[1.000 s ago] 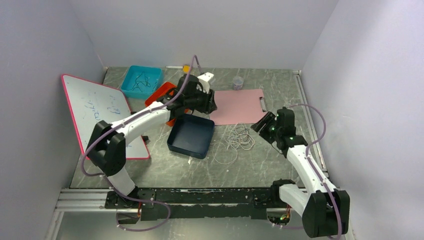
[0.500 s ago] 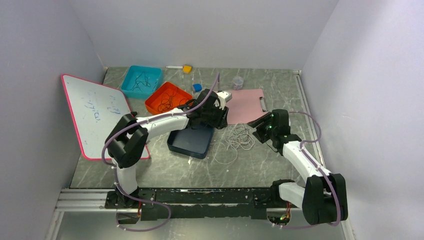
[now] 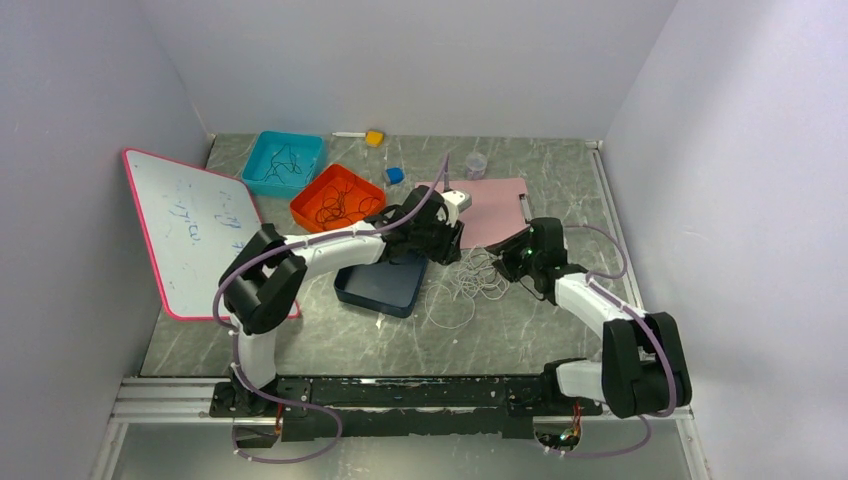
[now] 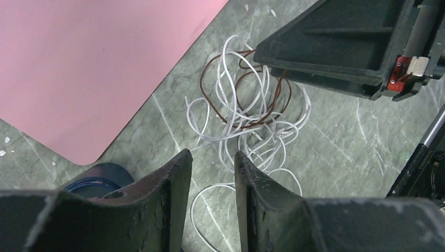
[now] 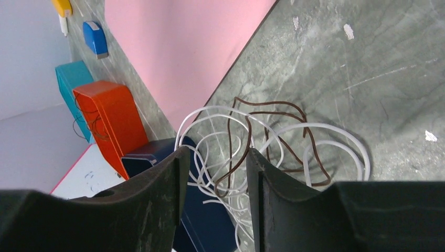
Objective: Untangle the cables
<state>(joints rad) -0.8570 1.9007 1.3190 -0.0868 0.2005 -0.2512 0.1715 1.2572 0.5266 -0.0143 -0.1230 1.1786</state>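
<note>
The left gripper [image 4: 211,157] hangs over the tabletop [image 3: 520,330] with its jaws a narrow gap apart and nothing between them. It is poised at one edge of the cables [image 4: 246,121]. The right gripper [image 5: 216,155] faces it from the opposite edge, its jaws likewise slightly parted but with a strand of the brown cable between them.

The cables lie between the two grippers as one loose tangle. It is made of many white loops with a brown cable [image 4: 200,86] threaded through the middle. One white strand trails out toward the near edge.

Just beside the tangle lies a pink sheet [image 3: 490,205], with its rounded corner close to the loops. A navy tray [image 3: 385,285] sits under the left arm, next to the tangle. Farther out are an orange tray [image 3: 335,195] holding dark wires, a teal tray [image 3: 283,160] also holding wires, and a whiteboard [image 3: 190,225].
</note>
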